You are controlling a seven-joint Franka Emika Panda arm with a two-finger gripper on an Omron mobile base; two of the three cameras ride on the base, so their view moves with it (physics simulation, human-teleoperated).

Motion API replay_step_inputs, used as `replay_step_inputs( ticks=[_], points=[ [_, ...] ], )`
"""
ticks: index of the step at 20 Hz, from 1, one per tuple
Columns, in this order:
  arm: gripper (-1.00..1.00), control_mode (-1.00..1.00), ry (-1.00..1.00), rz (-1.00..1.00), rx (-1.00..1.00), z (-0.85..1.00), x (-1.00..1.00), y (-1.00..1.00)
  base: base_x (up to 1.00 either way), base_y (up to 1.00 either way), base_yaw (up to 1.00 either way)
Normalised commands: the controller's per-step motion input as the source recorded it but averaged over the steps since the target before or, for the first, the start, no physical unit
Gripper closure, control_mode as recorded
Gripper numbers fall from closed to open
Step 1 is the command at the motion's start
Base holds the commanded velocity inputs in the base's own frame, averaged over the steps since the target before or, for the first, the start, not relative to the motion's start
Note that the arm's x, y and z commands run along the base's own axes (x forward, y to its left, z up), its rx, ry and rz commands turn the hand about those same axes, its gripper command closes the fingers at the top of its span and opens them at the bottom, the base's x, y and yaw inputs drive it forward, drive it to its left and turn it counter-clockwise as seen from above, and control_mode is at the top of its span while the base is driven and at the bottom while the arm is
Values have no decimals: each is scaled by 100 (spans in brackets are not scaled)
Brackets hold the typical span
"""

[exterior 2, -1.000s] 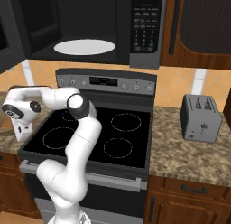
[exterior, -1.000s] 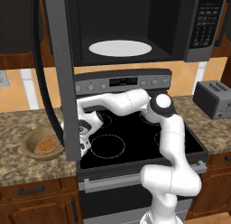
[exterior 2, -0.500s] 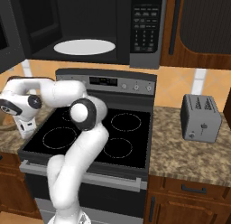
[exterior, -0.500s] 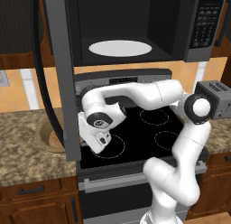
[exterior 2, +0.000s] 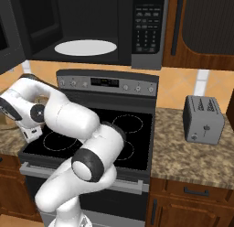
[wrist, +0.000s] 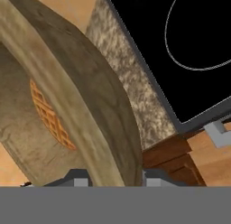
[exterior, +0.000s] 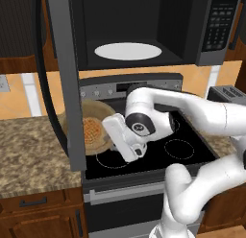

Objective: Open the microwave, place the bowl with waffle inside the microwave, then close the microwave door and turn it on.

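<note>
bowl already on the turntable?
No, the bowl with the waffle is held tilted over the stove's left edge; the white turntable in the microwave is bare.

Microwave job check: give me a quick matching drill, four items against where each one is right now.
Items:
1. small tan wooden bowl
2. round orange-brown waffle
3. white round turntable plate
4. grey microwave door

States:
A. swung open at left
B. inside the bowl
C. flat in the microwave cavity
D. tilted, rim between the gripper tips

Pairs: 1-D, 2-B, 3-C, 4-A

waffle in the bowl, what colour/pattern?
Orange-brown with a grid pattern; the waffle shows best in the left base view, inside the bowl.
</note>
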Motion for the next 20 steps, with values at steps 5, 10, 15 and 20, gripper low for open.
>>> replay_step_inputs(
  ticks=[5, 10, 15, 20],
  points=[
    [100, -100, 0, -7, 13, 99, 0, -100, 0, 0, 0],
    [100, -100, 0, -13, 4, 100, 16, -100, 0, 0, 0],
    [100, -100, 0, -21, 0, 100, 70, -89, 0, 0, 0],
    [100, -100, 0, -22, 0, 100, 90, -48, 0, 0, 0]
  ],
)
